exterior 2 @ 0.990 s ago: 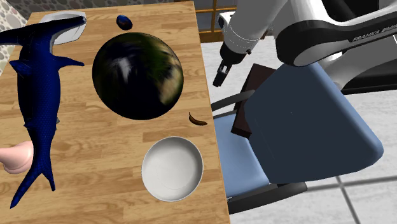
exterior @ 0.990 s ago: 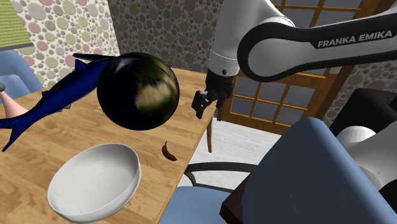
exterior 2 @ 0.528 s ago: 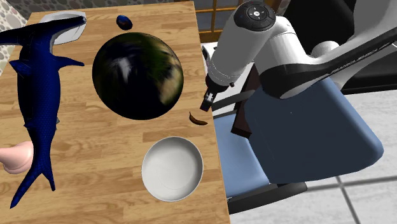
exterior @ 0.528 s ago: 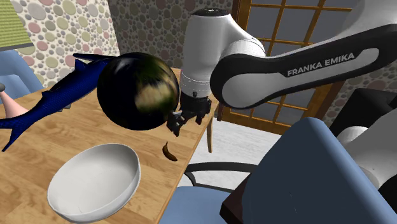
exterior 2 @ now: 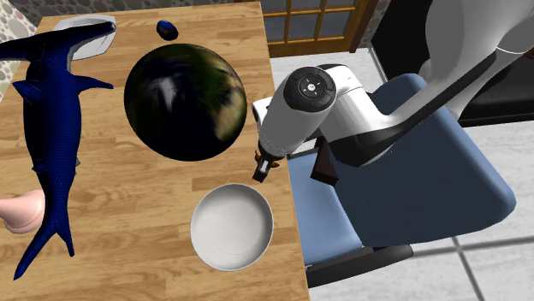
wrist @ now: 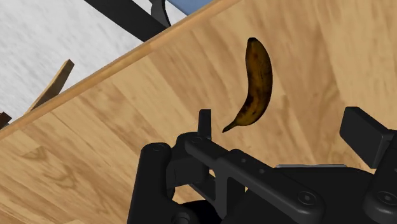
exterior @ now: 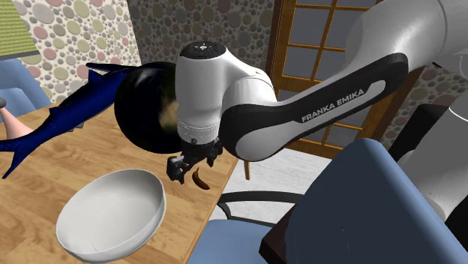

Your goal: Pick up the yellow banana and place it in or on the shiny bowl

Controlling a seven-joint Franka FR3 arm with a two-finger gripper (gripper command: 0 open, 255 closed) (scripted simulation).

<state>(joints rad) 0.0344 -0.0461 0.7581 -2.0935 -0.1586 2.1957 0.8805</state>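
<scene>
Arm [exterior: 255, 105] has swung down — gripper [exterior: 186, 169] now over the browned banana [wrist: 256, 76] lying on the table [exterior: 45, 169] near the white bowl [exterior: 112, 214], jaws apart; I'd square them across its middle before descending.

We see all three views lit brightly and evenly, with light that seems to fall from above. In the shoulder view the wooden table [exterior: 75, 161] has a warm, uniform tone, and the white bowl [exterior: 112, 210] shades from bright on its far wall to grey at its near side. The dark ball [exterior: 146, 112] carries a pale, mottled sheen beside the arm [exterior: 202, 82], whose white shell grades softly to grey underneath. In the wrist view the banana [wrist: 256, 79] looks dark brown, and the black gripper [wrist: 283, 124] catches faint grey highlights.
</scene>
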